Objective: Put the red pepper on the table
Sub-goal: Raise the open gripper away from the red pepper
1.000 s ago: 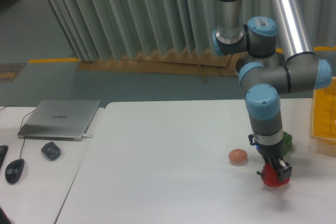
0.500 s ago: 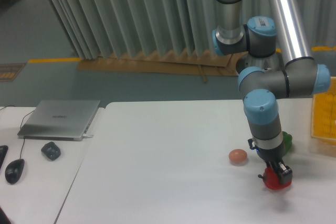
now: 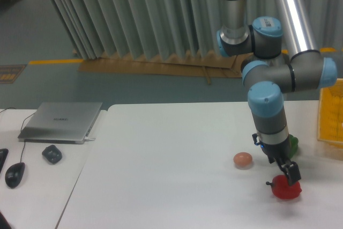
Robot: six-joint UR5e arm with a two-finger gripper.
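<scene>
1. I am seeing the red pepper (image 3: 285, 189) sitting on the worktop (image 3: 171, 175), toward its near right part, stem pointing left.
2. The tool (image 3: 291, 176) is hanging just above the pepper's top right, tilted off vertical. A second ago it was wrapped low around the pepper; now it is riding higher and more of the red skin is showing.
3. Tool state: the fingers are released, not gripping. They are looking dark and small, very close to the pepper's top, possibly touching it.
4. The pepper is lying slightly further right than in the earlier frames.
5. The arm's lower segment is leaning about the same as before, wrist not shifting sideways.
6. The orange-pink ball (image 3: 243, 159) is sitting left of the pepper, apart from it, not moving.
7. The green pepper (image 3: 293, 144) is peeking out behind the arm.
8. On the adjoining desk (image 3: 37, 186), laptop (image 3: 61, 121) and mouse (image 3: 14, 174) are staying unchanged.
</scene>
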